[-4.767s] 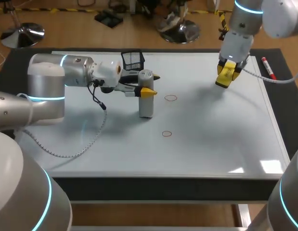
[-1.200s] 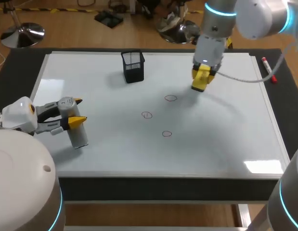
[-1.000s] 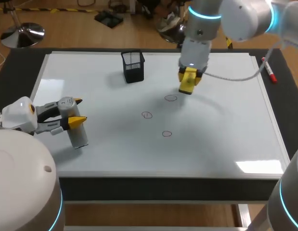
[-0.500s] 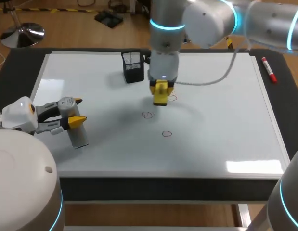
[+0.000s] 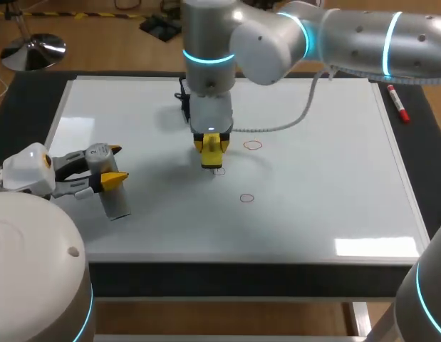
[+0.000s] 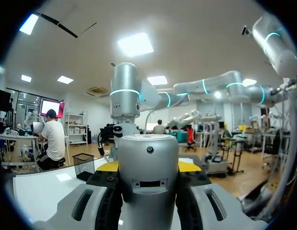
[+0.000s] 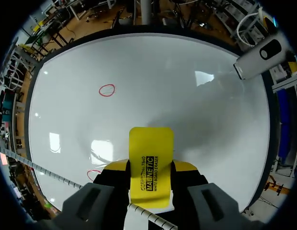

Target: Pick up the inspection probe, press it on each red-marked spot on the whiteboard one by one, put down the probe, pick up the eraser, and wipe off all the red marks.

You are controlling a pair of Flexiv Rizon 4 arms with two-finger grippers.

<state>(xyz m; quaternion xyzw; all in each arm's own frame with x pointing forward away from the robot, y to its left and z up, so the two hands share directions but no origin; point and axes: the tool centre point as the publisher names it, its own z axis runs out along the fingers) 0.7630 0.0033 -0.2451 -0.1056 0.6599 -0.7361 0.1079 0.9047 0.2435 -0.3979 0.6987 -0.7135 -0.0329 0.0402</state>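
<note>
Black counter carries a big whiteboard filling most of the head view. The right arm comes in from upper right, reaching past ctr to upper-middle w/ the wrist pointing straight down. The left arm sits at lower left, forearm level over the board's left edge. The probe, a grey cylinder, stands roughly upright at lower left w/ its base off the board, pinched near its top by the left tool, one yellow tip on each side; in the left wrist view the probe sits right btw the fingers. The black mesh cup shows beyond the probe in that view; in the head view it's nearly all hidden behind the right arm. The eraser, a yellow block, is clamped from both sides in the right tool, just left of ctr, low at the board; contact can't be told. In the right wrist view the eraser sticks out ahead btw the fingers, w/ the probe far off across the whiteboard. A red marker lies on the counter off the board's upper-right edge. Three red marks: upper mark right of the eraser, middle mark peeking out just below it, lower mark apart, nearer bottom. In the right wrist view one shows ahead of the eraser, another partly hidden beside a finger.
</note>
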